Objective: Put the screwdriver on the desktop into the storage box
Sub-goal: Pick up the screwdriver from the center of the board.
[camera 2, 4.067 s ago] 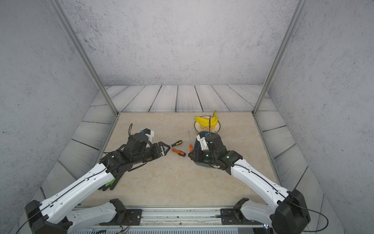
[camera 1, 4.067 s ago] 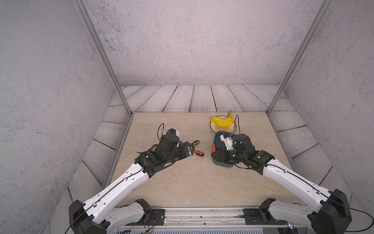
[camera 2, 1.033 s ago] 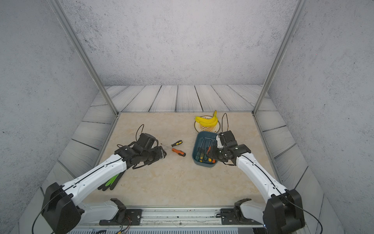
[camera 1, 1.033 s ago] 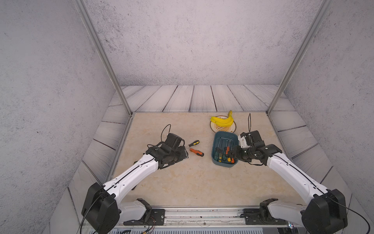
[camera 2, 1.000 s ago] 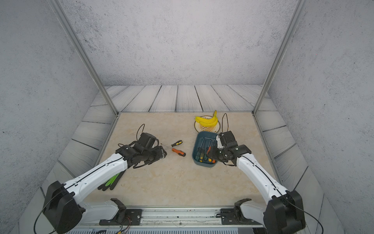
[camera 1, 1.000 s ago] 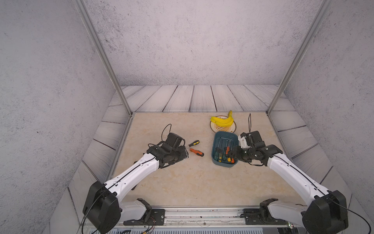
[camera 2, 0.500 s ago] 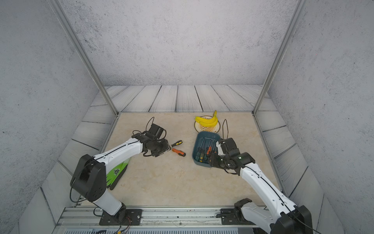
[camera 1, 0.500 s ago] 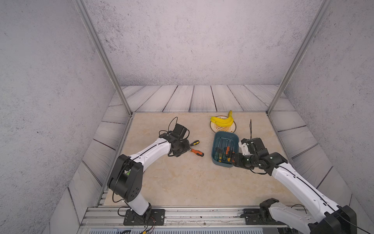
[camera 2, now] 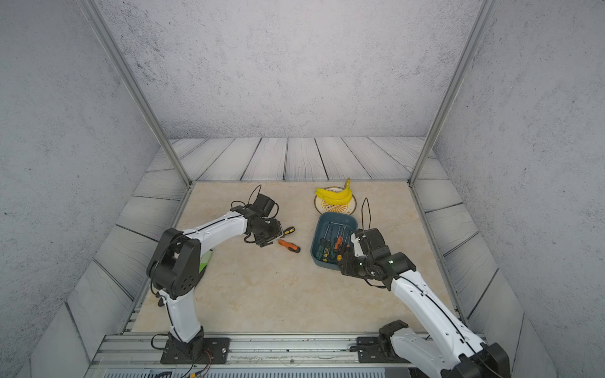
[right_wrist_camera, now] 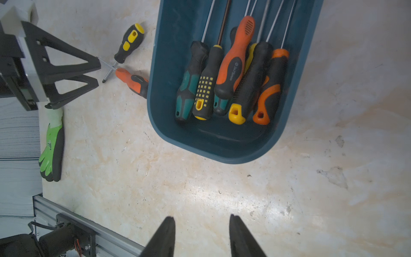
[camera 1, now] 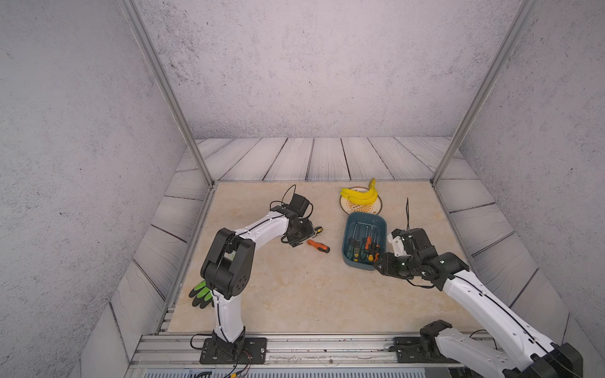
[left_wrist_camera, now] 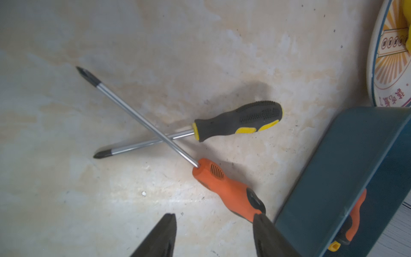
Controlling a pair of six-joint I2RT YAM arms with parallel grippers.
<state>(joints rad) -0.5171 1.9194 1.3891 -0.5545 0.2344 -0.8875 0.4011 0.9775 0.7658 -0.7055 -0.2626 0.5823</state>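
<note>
Beige surface (camera 1: 294, 294), orange screwdriver (camera 1: 318, 246) crossed over black-yellow screwdriver (camera 1: 318, 230) beside storage box (camera 1: 345, 242) — left jaws apart by orange handle, right jaws apart.

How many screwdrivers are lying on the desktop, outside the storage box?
2. The orange screwdriver and the black-yellow screwdriver lie crossed at the shafts beside the storage box. The left arm might hide more.

Around me stand rough grey speckled walls (camera 1: 311, 65) at nine, twelve and three o'clock. Pale grey wood-plank panels (camera 1: 327, 160) line their feet (widest at twelve). Two slim silver metal posts (camera 2: 133, 88) rise at eleven and one. A ribbed aluminium rail (camera 1: 327, 347) lies at six. The light is soft and even.
</note>
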